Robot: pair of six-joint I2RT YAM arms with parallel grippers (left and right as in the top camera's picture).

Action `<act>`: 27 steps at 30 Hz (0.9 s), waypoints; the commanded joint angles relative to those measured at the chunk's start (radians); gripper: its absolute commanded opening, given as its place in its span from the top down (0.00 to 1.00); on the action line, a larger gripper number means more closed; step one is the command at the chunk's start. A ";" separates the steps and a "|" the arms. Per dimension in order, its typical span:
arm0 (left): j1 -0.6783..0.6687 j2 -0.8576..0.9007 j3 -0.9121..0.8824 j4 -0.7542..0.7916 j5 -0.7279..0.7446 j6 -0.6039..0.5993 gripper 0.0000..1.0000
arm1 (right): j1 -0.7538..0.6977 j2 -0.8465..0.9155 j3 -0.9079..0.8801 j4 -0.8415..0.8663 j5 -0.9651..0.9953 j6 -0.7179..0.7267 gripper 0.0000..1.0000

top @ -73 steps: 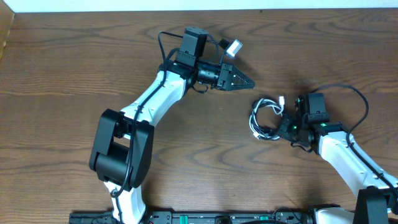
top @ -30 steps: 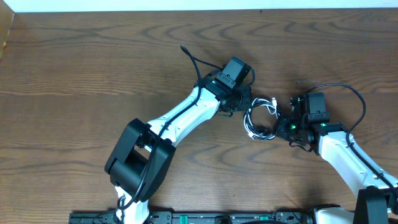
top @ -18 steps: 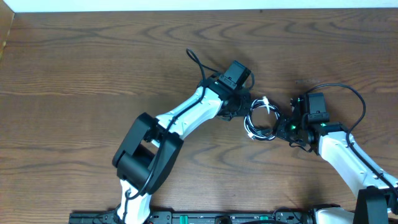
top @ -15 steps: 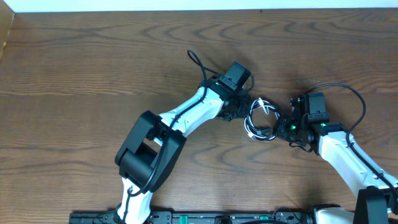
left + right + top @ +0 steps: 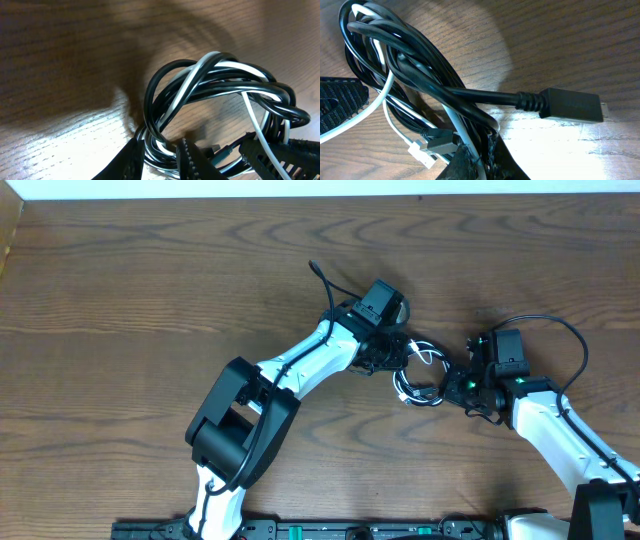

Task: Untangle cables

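Note:
The cables (image 5: 420, 396) lie as one small black-and-white coil on the wooden table, between my two grippers. My left gripper (image 5: 398, 365) has pushed into the coil's left side. In the left wrist view its fingers (image 5: 159, 145) stand a little apart, astride several strands of the cables (image 5: 220, 75). My right gripper (image 5: 452, 387) holds the coil's right side. In the right wrist view it (image 5: 480, 150) is shut on a white strand and black strands of the cables (image 5: 420, 75). A black plug (image 5: 570, 105) sticks out to the right, and a small white plug (image 5: 420, 152) lies beside the jaws.
Bare wooden tabletop (image 5: 120, 300) surrounds the coil. The table's far edge meets a white strip (image 5: 300, 188). The left arm (image 5: 300, 365) slants across the middle. Thick black arm wires loop above each wrist (image 5: 545, 325).
My left arm came down and drove its gripper into the coil's left side. Its jaws parted a little. The right gripper held still.

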State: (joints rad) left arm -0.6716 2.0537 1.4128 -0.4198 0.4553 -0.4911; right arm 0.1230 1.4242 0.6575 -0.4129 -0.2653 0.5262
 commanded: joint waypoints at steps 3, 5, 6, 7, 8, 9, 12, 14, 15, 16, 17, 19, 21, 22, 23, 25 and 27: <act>-0.011 0.032 -0.011 0.005 -0.034 0.038 0.73 | 0.003 -0.008 0.004 0.000 -0.003 0.011 0.97; -0.013 0.065 -0.011 0.010 -0.050 0.038 0.74 | 0.003 -0.008 0.004 -0.001 -0.003 0.011 0.97; -0.013 0.080 -0.011 0.010 -0.064 0.038 0.77 | 0.003 -0.008 0.004 -0.004 -0.003 0.011 0.96; -0.012 0.085 -0.011 0.010 -0.072 0.038 0.81 | 0.003 -0.008 0.004 -0.007 -0.003 0.011 0.96; -0.012 0.091 -0.011 0.010 -0.081 0.038 0.87 | 0.003 -0.008 0.004 -0.010 -0.003 0.011 0.96; -0.013 0.092 -0.011 0.011 -0.087 0.039 0.91 | 0.003 -0.008 0.004 -0.012 -0.002 0.010 0.96; -0.013 0.092 -0.011 0.026 -0.105 0.038 0.92 | 0.003 -0.008 0.004 -0.022 0.016 0.011 0.96; -0.012 0.092 -0.011 0.038 -0.105 0.039 0.93 | 0.003 -0.008 0.004 -0.027 0.032 0.011 0.96; -0.012 0.090 -0.011 0.041 -0.105 0.039 0.92 | 0.003 -0.008 0.004 -0.029 0.040 0.011 0.96; -0.008 0.085 -0.010 0.044 -0.105 0.039 0.93 | 0.003 -0.008 0.003 -0.029 0.051 0.011 0.96; -0.005 0.075 -0.010 0.044 -0.105 0.039 0.93 | 0.003 -0.008 0.001 -0.029 0.064 0.012 0.95; 0.006 0.043 -0.010 0.043 -0.092 0.060 0.93 | 0.003 -0.002 0.000 -0.027 0.109 0.015 0.95; 0.021 -0.005 -0.010 0.043 -0.063 0.090 0.93 | 0.003 0.014 0.000 -0.018 0.158 0.027 0.95; 0.028 -0.029 -0.010 0.040 -0.047 0.099 0.93 | 0.003 0.026 0.000 -0.007 0.172 0.027 0.94; 0.039 -0.062 -0.010 0.035 -0.026 0.103 0.93 | 0.003 0.040 0.000 -0.001 0.180 0.026 0.93; 0.056 -0.113 -0.010 0.027 0.021 0.109 0.93 | 0.003 0.073 0.000 0.009 0.181 0.026 0.93; 0.074 -0.161 -0.010 0.021 0.100 0.132 0.93 | 0.003 0.113 0.000 0.022 0.169 0.026 0.94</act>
State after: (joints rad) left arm -0.6285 2.0052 1.3979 -0.3973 0.4507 -0.4129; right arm 0.1234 1.4849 0.6575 -0.3988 -0.1333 0.5411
